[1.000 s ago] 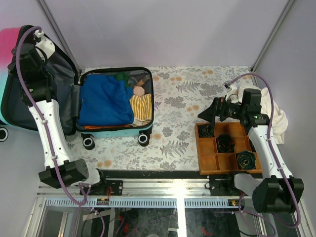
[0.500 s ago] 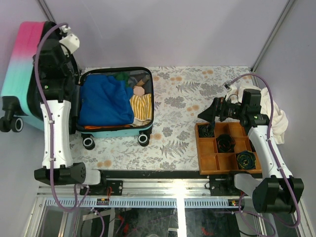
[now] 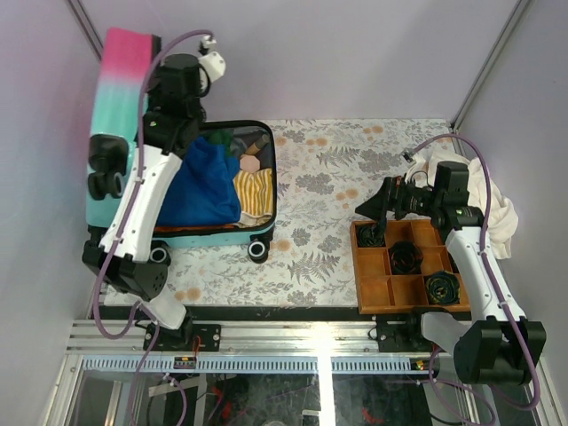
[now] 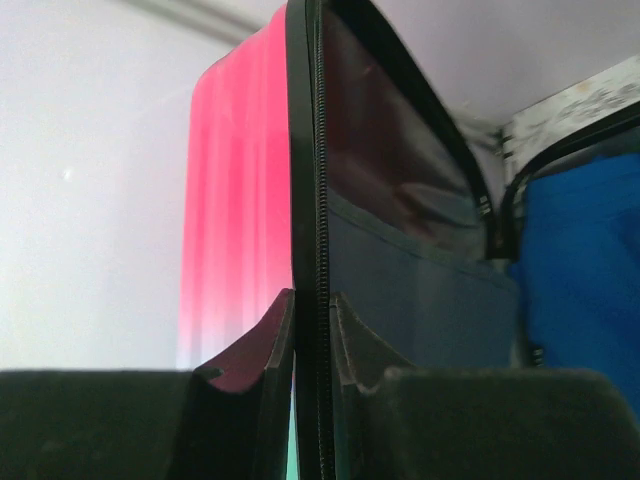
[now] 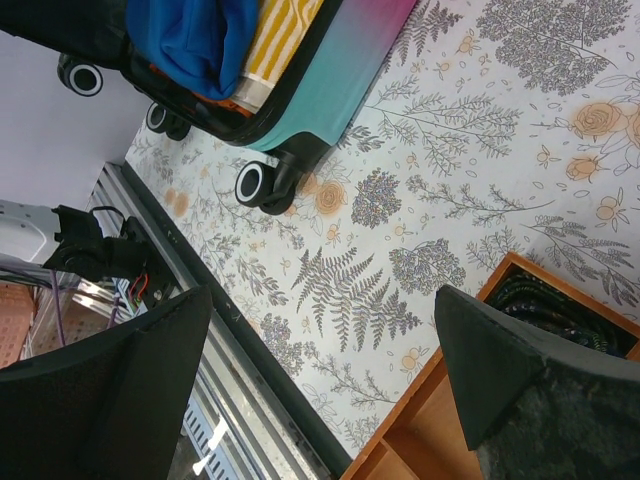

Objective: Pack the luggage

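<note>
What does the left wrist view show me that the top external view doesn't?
Only the left wrist view: the left gripper shut on the zipper rim of the suitcase lid, one finger on its pink shell side, one on the dark lining. Only the top external view: the right gripper open near the wooden tray, the yellow striped garment, the suitcase wheels and the cream cloth. Both: the raised suitcase lid and the blue garment packed inside.
</note>
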Controlling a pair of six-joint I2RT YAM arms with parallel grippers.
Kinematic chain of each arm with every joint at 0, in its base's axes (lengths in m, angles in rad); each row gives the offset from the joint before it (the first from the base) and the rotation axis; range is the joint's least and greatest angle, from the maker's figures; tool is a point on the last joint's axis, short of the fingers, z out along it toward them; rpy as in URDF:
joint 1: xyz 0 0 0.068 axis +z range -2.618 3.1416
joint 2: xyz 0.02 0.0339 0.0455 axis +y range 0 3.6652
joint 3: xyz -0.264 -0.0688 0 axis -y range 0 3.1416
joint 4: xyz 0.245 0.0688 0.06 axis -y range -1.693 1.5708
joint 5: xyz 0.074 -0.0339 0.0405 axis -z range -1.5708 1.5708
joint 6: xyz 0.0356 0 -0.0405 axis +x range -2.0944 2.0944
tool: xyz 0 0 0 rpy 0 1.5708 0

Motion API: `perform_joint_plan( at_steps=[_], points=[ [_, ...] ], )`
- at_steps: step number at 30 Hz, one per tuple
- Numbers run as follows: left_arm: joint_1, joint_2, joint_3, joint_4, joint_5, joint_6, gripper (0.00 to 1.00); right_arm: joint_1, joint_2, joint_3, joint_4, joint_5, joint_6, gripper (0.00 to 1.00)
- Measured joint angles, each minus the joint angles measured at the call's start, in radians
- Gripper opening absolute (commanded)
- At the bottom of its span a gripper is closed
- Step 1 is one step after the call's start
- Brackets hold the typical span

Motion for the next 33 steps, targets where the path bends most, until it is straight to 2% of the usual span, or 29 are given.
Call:
perform_joint_plan(
  at_steps=[12,15,20,22,28,33],
  points=[
    [-0.239,0.207,0.077,-0.083,-0.005,-0.146,0.14,0.0,-0.006,-0.005,0.0,0.0,0.0,1.0],
    [-0.295,0.282,0.119,-0.131,-0.002,-0.193,0.29,0.0,-0.01,-0.008,0.0,0.001,0.0,1.0],
    [-0.377,0.418,0.238,-0.207,0.041,-0.237,0.61,0.0,-0.011,-0.011,0.0,0.001,0.0,1.0],
    [-0.414,0.454,0.281,-0.233,0.065,-0.259,0.69,-0.001,-0.011,-0.011,0.0,0.002,0.0,1.0],
    [-0.511,0.48,0.347,-0.306,0.192,-0.352,0.81,-0.009,-0.011,-0.011,0.0,0.004,0.0,1.0],
    [-0.507,0.458,0.35,-0.352,0.335,-0.453,0.83,-0.012,-0.011,-0.011,0.0,0.004,0.001,1.0]
  ],
)
